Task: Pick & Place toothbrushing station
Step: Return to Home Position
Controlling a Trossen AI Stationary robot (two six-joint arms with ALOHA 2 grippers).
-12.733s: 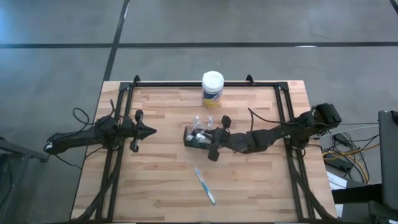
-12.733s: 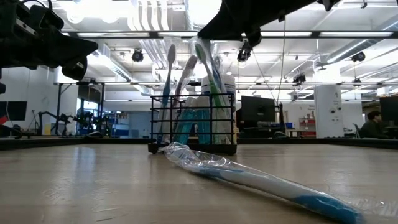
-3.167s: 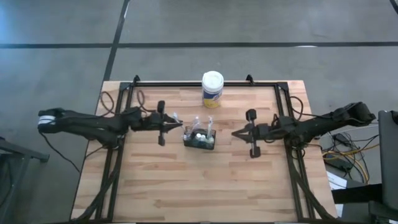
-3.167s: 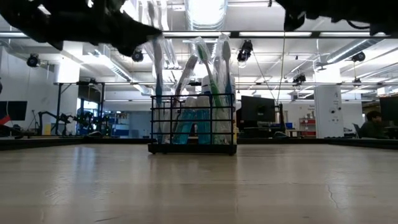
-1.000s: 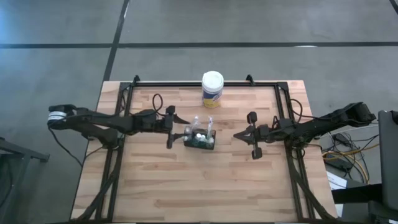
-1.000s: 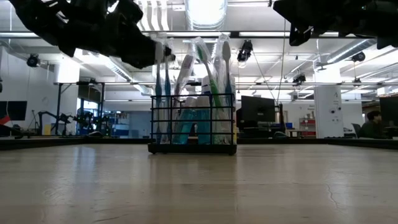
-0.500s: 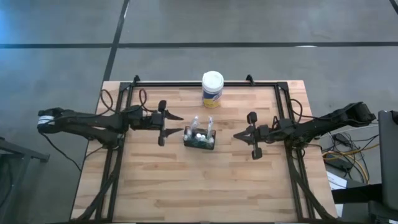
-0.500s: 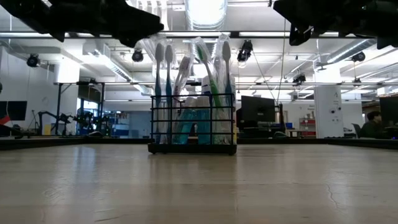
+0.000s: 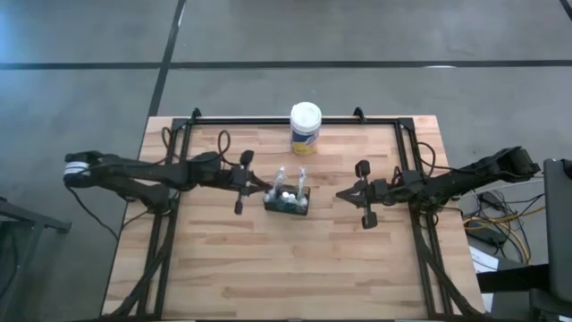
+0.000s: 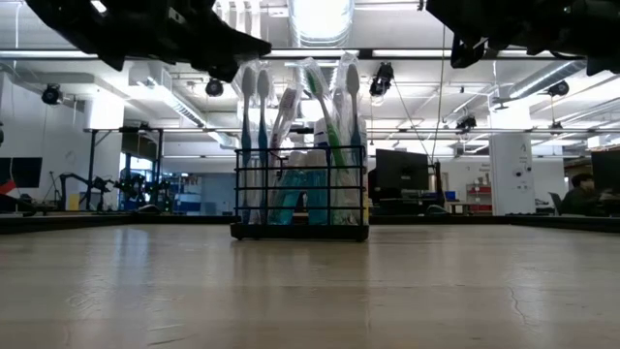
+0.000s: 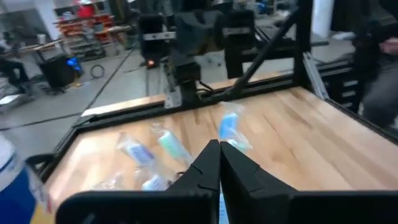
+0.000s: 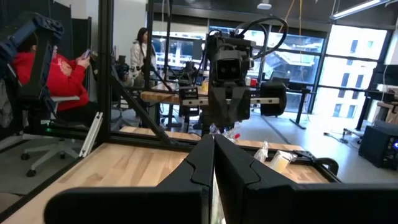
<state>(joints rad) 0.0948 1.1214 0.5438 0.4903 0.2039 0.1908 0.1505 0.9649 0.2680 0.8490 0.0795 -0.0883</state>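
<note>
Left tool (image 9: pixel 261 189) has swung back toward the caddy (image 9: pixel 287 200), clenched empty; right tool (image 9: pixel 340 194) clenched, outstretched.

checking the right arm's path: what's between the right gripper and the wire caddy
Nothing: the high view shows bare table between the right gripper and the wire caddy. The left gripper is at the caddy's other side.

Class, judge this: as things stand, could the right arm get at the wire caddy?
Probably yes. The right gripper hangs beside the caddy with bare table between them; the left gripper sits close on the caddy's other side, out of that path.
</note>
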